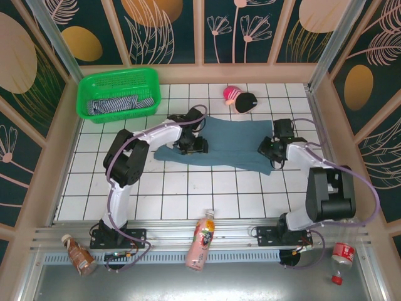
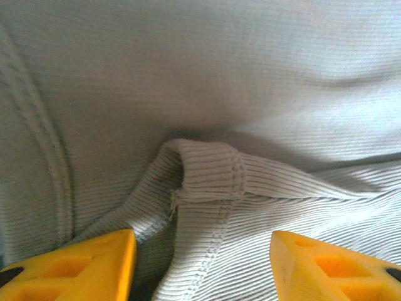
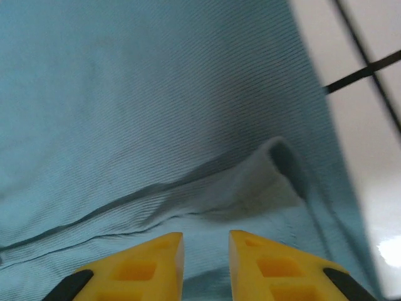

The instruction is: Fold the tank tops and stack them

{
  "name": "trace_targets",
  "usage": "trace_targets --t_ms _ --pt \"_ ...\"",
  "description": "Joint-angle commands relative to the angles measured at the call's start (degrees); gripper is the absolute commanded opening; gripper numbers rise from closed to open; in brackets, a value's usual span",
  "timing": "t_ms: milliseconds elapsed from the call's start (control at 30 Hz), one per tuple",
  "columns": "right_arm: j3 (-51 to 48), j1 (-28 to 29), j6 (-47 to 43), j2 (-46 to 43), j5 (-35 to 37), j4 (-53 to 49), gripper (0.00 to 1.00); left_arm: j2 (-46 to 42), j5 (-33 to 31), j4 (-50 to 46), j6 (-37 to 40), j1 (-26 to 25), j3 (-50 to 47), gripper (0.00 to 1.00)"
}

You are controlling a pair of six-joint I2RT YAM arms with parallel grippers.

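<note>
Tiled table (image 1: 188, 188) holds the blue top (image 1: 232, 141) lying left-right, my left gripper (image 1: 191, 145) spread over its left part, my right gripper (image 1: 270, 150) barely parted over its right end.

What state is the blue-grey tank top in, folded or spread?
Partly folded: the blue-grey tank top lies wide across the tiles, an edge doubled over its own cloth.

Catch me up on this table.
Both arms are working the blue-grey tank top spread on the tiled table. The left end effector hovers open over a bunched hem; the right end effector, jaws slightly apart, sits over a fold near the cloth's right edge, gripping nothing. The striped tank top lies in the green basket.
</note>
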Motion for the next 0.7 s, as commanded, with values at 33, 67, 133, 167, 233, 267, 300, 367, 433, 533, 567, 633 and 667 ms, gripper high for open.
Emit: trace_targets --t_ms 33,67,133,167,233,267,300,367,433,533,567,633,667 --pt "-1.6 0.3 1.6 2.6 -0.2 3.4 0.28 -0.5 -2.5 -0.5 0.9 -0.1 -3.1 0.59" --pt "-2.3 0.3 1.7 2.7 0.2 3.6 0.29 -0.2 -2.4 -0.5 1.1 -0.1 -3.4 0.59" --pt "-3.8 0.3 1.6 2.9 0.5 3.7 0.30 -0.2 -1.7 0.3 1.0 -0.2 -4.6 0.59" --pt "-4.5 0.4 1.7 2.9 0.6 3.7 0.30 -0.3 -1.7 0.6 0.8 -0.2 -5.3 0.59" --pt "-6.3 0.4 1.9 3.3 0.8 2.6 0.32 -0.8 -1.2 0.7 0.6 -0.2 -7.2 0.59" --pt "-7.1 0.4 2.1 3.1 0.9 1.9 0.32 -1.3 -0.6 0.7 0.5 -0.1 -8.5 0.59" --pt "-8.1 0.5 2.4 2.6 1.0 1.3 0.33 -2.1 0.1 0.9 0.1 -0.1 -10.3 0.58" --pt "-9.8 0.6 3.4 1.3 1.4 -0.5 0.34 -3.8 1.6 1.0 -0.6 -0.2 -13.7 0.58" --pt "-11.4 1.3 4.6 -0.5 2.3 -2.9 0.34 -5.9 3.7 1.7 -1.9 -0.2 -17.5 0.58" --pt "-14.3 2.5 7.1 -4.0 2.6 -6.1 0.34 -9.2 6.7 2.9 -4.5 -0.6 -22.0 0.57" --pt "-15.3 2.9 8.1 -5.3 2.5 -7.1 0.34 -10.1 7.3 3.1 -5.2 -0.9 -23.0 0.57" --pt "-16.4 3.2 10.0 -8.6 3.5 -9.6 0.35 -11.8 8.4 3.3 -6.9 -2.1 -24.9 0.57" --pt "-16.1 3.1 10.3 -10.0 4.5 -10.8 0.35 -12.6 8.8 3.4 -7.5 -2.7 -25.7 0.57"
